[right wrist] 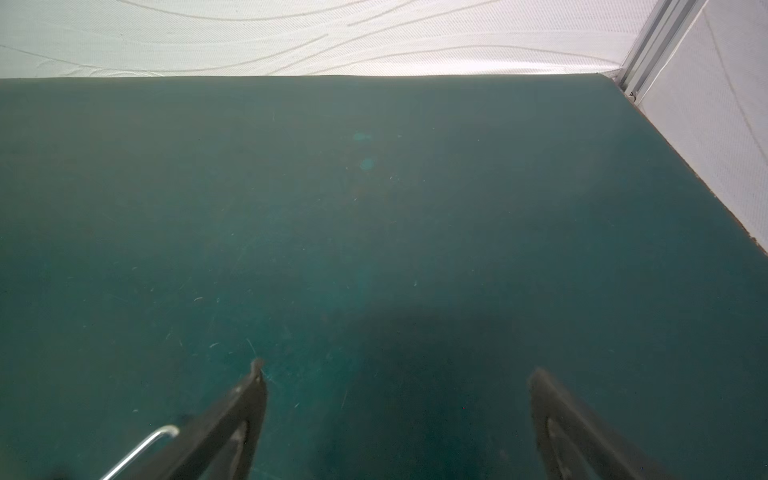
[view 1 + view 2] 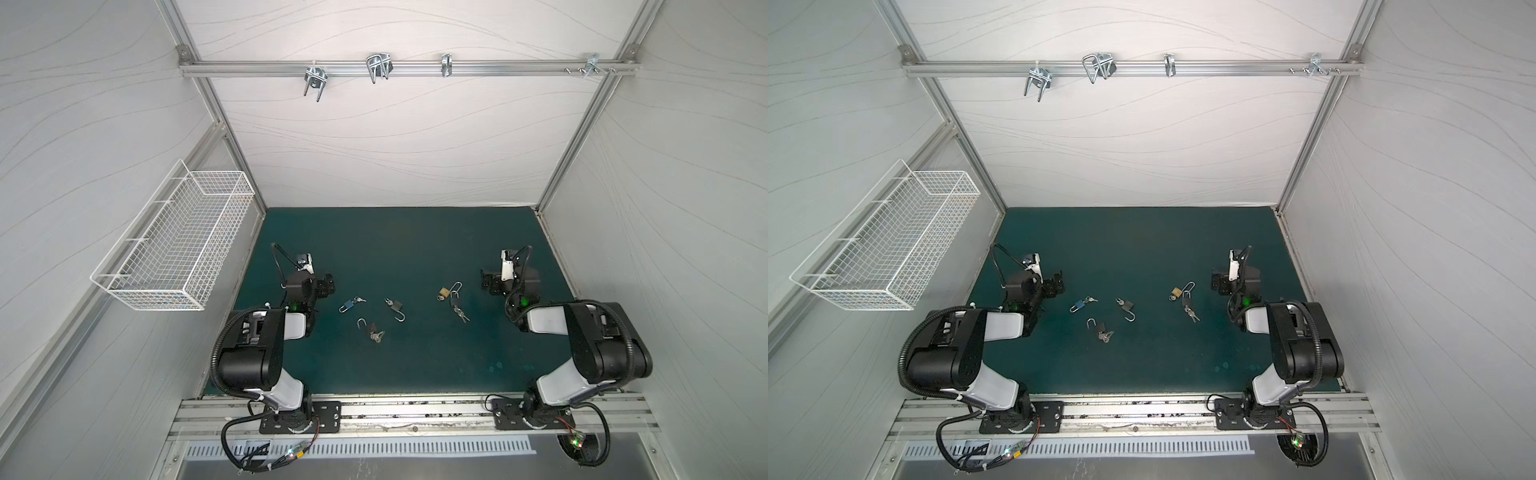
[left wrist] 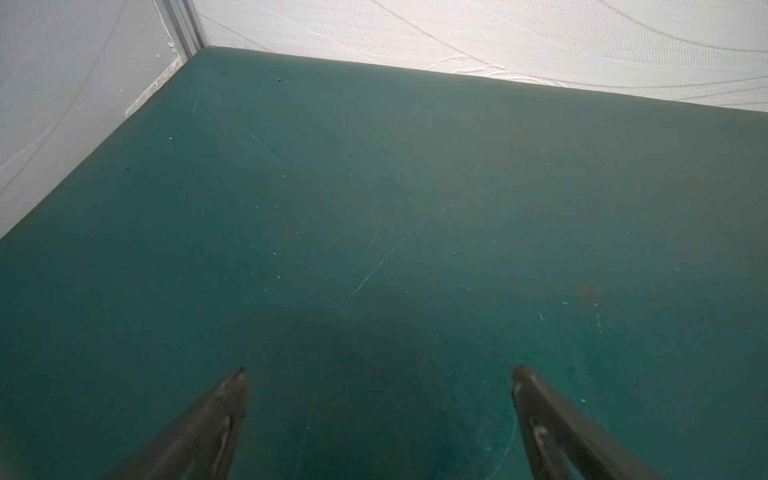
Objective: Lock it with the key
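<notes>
Padlocks: five; one blue padlock (image 2: pixel 348 306), one brass padlock (image 2: pixel 444 293), three dark padlocks (image 2: pixel 371 327) (image 2: pixel 395 305) (image 2: pixel 455 300).
Key bunches (image 2: pixel 377 336): three clear, at the blue padlock and two of the dark padlocks; the rest are too small to tell.
Arms: two.
Surface: dark green mat (image 2: pixel 395 245), scuffed, all locks loose on its middle.
Room: white panelled walls, aluminium frame, rail (image 2: pixel 498 66) with four metal hooks, one wire basket (image 2: pixel 174 245) on the left wall.
Left gripper (image 3: pixel 378 370): jaws wide apart, nothing between them, low over bare mat; blue padlock is nearest, apart.
Right gripper (image 1: pixel 397 365): jaws wide apart, holding nothing; the brass padlock's shackle (image 1: pixel 141 446) is just beside one finger, contact unclear.
</notes>
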{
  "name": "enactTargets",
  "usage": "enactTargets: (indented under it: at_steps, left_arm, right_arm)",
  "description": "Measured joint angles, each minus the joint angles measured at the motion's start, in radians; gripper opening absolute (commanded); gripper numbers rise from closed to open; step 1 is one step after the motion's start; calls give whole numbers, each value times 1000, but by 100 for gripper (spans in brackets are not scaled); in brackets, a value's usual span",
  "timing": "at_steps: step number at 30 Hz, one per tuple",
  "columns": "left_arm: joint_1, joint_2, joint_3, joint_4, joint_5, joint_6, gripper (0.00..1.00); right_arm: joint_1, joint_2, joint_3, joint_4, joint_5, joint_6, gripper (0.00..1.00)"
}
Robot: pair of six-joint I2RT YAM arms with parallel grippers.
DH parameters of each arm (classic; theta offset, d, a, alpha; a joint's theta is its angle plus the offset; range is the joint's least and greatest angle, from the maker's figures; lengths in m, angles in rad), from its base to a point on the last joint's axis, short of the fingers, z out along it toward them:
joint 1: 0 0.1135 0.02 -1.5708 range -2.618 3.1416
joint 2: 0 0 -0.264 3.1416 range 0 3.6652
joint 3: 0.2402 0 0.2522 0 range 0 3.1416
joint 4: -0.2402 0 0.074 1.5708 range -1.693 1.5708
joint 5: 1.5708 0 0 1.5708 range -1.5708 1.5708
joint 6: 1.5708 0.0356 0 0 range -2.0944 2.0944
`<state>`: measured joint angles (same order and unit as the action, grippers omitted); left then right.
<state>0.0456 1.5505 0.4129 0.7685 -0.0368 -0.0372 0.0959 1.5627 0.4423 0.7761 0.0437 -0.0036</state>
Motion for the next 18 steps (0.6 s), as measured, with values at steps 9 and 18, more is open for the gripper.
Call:
enactTargets:
  at_steps: [9,18]
  left_arm:
    - [0,0,0,0,1,0,99]
    - [0,0,0,0,4,0,99]
  right_arm:
    - [-6,0,0,0,-8,0,99]
    - [-11,0,0,0,-20,3,99]
